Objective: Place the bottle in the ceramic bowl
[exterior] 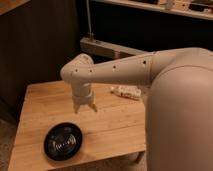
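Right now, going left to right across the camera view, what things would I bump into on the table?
Bowl → gripper, open, over the middle of the table → bottle

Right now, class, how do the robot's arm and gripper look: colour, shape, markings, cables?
The arm is a smooth cream-white shell, bulky at the right and tapering to a rounded joint, with small dark dots along its side. No cables show. The gripper, above the wooden table, is the same pale colour: a short cylinder ending in two stubby fingers set apart.
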